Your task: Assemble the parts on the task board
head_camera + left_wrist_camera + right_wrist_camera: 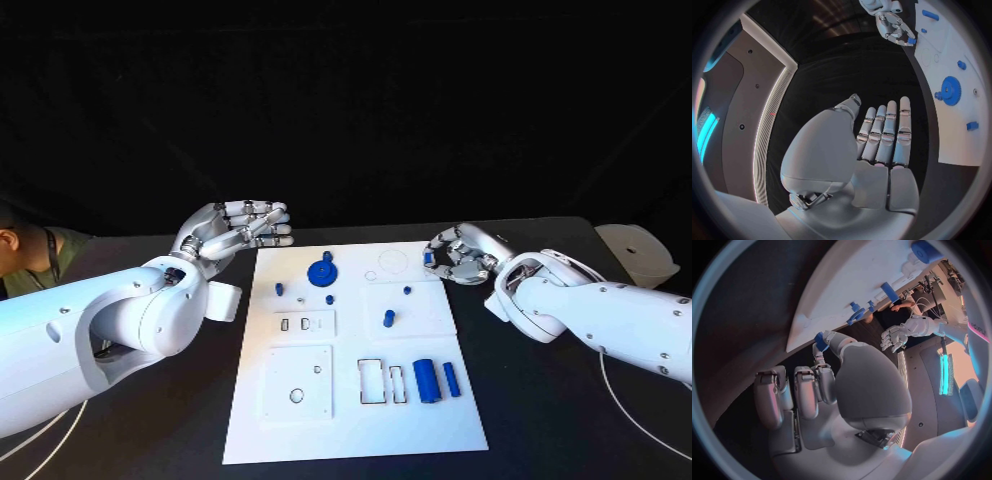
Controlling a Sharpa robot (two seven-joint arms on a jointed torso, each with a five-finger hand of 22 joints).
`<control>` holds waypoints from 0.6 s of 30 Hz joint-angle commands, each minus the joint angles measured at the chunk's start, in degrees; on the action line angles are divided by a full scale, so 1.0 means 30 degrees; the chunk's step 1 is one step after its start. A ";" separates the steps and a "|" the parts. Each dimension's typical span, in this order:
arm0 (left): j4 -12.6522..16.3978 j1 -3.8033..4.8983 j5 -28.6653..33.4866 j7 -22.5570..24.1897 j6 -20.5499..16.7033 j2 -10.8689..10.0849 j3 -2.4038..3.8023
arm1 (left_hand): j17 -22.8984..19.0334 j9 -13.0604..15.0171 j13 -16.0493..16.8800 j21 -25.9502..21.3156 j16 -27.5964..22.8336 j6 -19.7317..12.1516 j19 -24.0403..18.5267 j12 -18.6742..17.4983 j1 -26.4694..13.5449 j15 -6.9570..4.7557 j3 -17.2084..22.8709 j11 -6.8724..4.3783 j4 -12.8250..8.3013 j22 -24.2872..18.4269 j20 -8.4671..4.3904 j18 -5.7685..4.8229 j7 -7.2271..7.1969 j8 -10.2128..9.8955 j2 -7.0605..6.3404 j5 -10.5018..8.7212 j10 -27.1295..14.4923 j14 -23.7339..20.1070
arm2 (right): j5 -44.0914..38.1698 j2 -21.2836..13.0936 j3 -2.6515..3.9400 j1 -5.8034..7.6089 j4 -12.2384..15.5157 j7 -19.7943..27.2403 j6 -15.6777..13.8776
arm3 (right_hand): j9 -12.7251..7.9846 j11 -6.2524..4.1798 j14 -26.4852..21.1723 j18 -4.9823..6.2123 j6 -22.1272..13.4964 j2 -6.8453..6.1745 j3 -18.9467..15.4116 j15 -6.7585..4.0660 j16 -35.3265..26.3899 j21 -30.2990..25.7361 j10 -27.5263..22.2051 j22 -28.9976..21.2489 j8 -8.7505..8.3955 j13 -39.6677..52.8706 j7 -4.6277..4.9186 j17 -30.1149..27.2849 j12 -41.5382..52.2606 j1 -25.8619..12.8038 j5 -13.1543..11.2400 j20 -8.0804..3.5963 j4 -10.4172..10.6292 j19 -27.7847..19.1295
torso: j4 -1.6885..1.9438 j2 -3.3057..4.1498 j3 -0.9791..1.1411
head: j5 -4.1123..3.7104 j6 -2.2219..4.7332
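Board (353, 400) lies flat on the black table (562, 400), long side running away from the robot.

Left hand (238, 228) hovers just off the board's far left corner, over bare table. Fingers (891, 131) are apart and fairly straight, palm bare: released, holding nothing.

Right hand (459, 256) sits at the board's far right corner, fingers curled in. The right wrist view shows a small blue part (821, 341) pinched between the thumb and a fingertip, right at the board's edge. The left wrist view also shows blue at that hand's fingertips.

Parts, all placed from the board:
- Gear (323, 272) in the far half, left of the midline, with a small knob at its far edge.
- Small peg (280, 288) near the left edge, beside the gear.
- Another small peg (330, 299) just nearer the robot than the gear.
- Tiny peg (407, 290) in the far right quarter, on a raised white square.
- Oblong piece (388, 318) on that same square, toward the board's middle.
- Thick cylinder (426, 380) in the near right quarter, lying along the board's length.
- Thin bar (451, 379) just beside the cylinder, toward the right edge, parallel and apart.

White plates with slots and holes occupy the board's left half. Outlined rectangular recesses lie just left of the cylinder.
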 commanded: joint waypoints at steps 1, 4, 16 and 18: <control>-0.0062 0.0009 -0.0034 0.0131 0.0306 0.0050 0.0011 | 0.0028 -0.0018 0.0023 -0.0058 -0.0129 -0.0027 0.0107 -0.0071 0.0043 0.0005 0.0075 0.0058 -0.0030 -0.0019 0.0028 0.0100 0.0546 -0.0110 -0.0155 0.0082 0.0032 -0.0140 | -0.0127 -0.0187 0.0024 0.0045 0.1070 -0.0381 -0.0856 | 0.0597 -0.0128 0.1988 -0.0272 0.0143 0.0223 0.0138 -0.0148 0.0065 0.0099 0.0026 0.5024 0.0611 0.2468 -0.0264 0.5032 0.0063 -0.0068 0.0115 -0.0178 0.0038 0.1996 | -0.0032 -0.0057 -0.0008 | 0.0116 0.0009; -0.0157 0.0008 -0.0028 0.0119 0.0319 0.0084 0.0008 | 0.0028 -0.0018 0.0023 -0.0058 -0.0129 -0.0027 0.0107 -0.0071 0.0043 0.0005 0.0075 0.0058 -0.0030 -0.0019 0.0028 0.0100 0.0546 -0.0110 -0.0155 0.0082 0.0032 -0.0140 | -0.0393 -0.0275 0.0037 0.0158 0.1984 -0.0903 -0.0988 | 0.0612 -0.0129 0.1988 -0.0272 0.0101 0.0259 0.0150 -0.0150 0.0065 0.0099 0.0064 0.5024 0.0634 0.2507 -0.0262 0.5032 0.0098 -0.0119 0.0153 -0.0185 0.0062 0.1996 | -0.0039 -0.0093 -0.0018 | 0.0230 0.0022; -0.0964 -0.0016 0.0005 0.0132 0.0388 0.0598 -0.0022 | 0.0042 -0.0021 0.0022 -0.0064 -0.0151 -0.0026 0.0108 -0.0091 0.0026 0.0008 0.0090 0.0062 -0.0035 -0.0031 0.0029 0.0099 0.0549 -0.0121 -0.0151 0.0081 0.0039 -0.0142 | -0.2892 0.1502 0.0018 0.0433 0.4724 -0.3966 -0.0469 | 0.0655 -0.0138 0.1988 -0.0272 -0.0042 0.0437 0.0258 -0.0162 0.0065 0.0099 0.0088 0.5024 0.0689 0.2515 -0.0264 0.5032 0.0100 -0.0156 0.0172 -0.0202 0.0056 0.1996 | 0.0084 -0.0444 -0.0145 | 0.0795 -0.0278; -0.1096 -0.0018 0.0007 0.0130 0.0407 0.0699 -0.0027 | 0.0042 -0.0021 0.0022 -0.0064 -0.0151 -0.0026 0.0108 -0.0091 0.0026 0.0008 0.0090 0.0062 -0.0035 -0.0031 0.0029 0.0099 0.0549 -0.0121 -0.0151 0.0081 0.0039 -0.0142 | -0.3285 0.2049 -0.0009 0.0392 0.4775 -0.4347 -0.0312 | 0.0658 -0.0137 0.1988 -0.0272 -0.0053 0.0456 0.0270 -0.0162 0.0065 0.0099 0.0085 0.5024 0.0693 0.2509 -0.0262 0.5032 0.0095 -0.0159 0.0173 -0.0204 0.0056 0.1996 | 0.0133 -0.0476 -0.0180 | 0.0873 -0.0348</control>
